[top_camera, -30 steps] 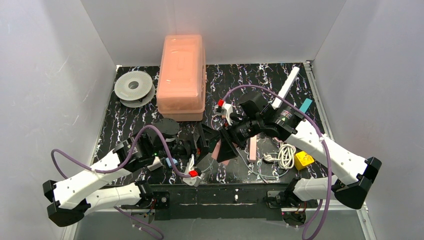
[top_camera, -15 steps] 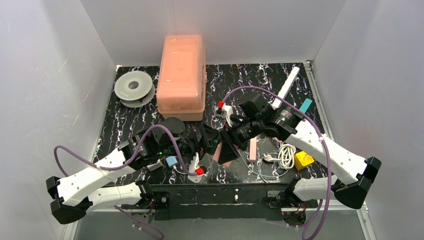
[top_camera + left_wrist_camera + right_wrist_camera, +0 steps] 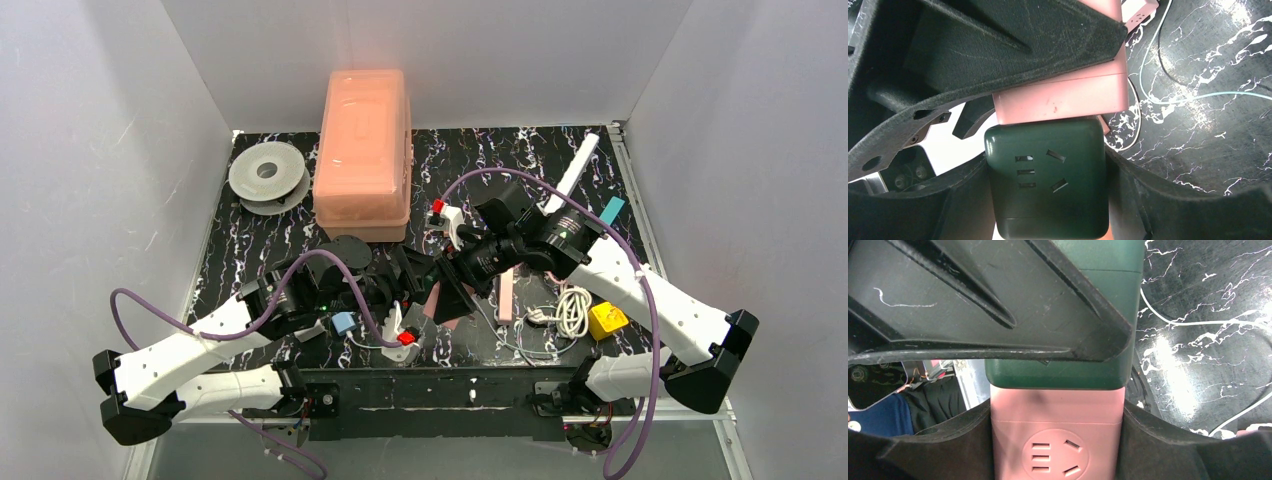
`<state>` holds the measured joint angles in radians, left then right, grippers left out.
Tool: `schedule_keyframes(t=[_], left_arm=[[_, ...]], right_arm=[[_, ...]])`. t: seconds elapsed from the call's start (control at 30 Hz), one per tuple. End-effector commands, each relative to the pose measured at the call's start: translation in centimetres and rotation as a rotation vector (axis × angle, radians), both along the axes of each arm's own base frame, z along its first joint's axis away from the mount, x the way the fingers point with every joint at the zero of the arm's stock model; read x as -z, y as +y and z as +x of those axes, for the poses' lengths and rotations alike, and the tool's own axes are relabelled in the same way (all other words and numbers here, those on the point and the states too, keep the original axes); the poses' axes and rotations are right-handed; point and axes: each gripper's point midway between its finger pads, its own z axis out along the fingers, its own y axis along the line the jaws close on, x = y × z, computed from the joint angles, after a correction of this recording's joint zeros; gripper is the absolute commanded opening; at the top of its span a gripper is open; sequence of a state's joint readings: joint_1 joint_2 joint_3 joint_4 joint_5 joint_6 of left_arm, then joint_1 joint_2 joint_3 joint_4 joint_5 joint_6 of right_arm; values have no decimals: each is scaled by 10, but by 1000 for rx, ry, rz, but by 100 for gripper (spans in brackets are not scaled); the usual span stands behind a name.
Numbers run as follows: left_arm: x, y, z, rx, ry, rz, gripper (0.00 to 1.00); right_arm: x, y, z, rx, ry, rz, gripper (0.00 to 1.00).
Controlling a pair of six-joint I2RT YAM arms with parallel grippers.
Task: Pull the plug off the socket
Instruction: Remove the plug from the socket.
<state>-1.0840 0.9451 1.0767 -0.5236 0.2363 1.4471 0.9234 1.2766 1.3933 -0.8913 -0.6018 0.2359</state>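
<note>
- Well, both arms meet mid-table over the black marbled table (image 3: 500, 150), wrists angled toward each other
- left gripper (image 3: 1046, 167) pinches the green adapter (image 3: 1048, 200); its fingers (image 3: 968, 200) press on both flanks, socket holes facing the left wrist camera
- right gripper (image 3: 1057, 410) pinches the pink adapter (image 3: 1057, 415); fingers tight against both sides, round socket face toward its own camera
- the two adapters sit end to end, green butted flush against pink, no gap visible at the seam; not yet pulled apart
- from the top view the pair is mostly hidden under the fingers; only a sliver of pink shows between the arms
- thin pale cables (image 3: 1188, 95) trail across the table beside them
- well apart: a pink lidded box (image 3: 365, 140) and a grey spool (image 3: 265, 175) at the back left; a white coiled cable (image 3: 572, 310) touching a yellow block (image 3: 607, 320) near the right arm
</note>
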Motion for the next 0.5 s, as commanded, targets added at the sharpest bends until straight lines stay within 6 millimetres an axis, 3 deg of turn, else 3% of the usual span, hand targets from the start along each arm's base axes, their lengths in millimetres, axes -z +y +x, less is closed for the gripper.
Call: schedule_keyframes(t=[0.0,0.13,0.47], left_arm=[[-3,0,-6,17,-7,-13,0],[4,3,6,-27,-56,12,0],[31,19,7,-25,-102,110,0]], right_arm=[[-24,10,11,24,-96,111,1],[-18,5,7,31,-91,122,1],[-14,-14,-8,51,-81,136,1]])
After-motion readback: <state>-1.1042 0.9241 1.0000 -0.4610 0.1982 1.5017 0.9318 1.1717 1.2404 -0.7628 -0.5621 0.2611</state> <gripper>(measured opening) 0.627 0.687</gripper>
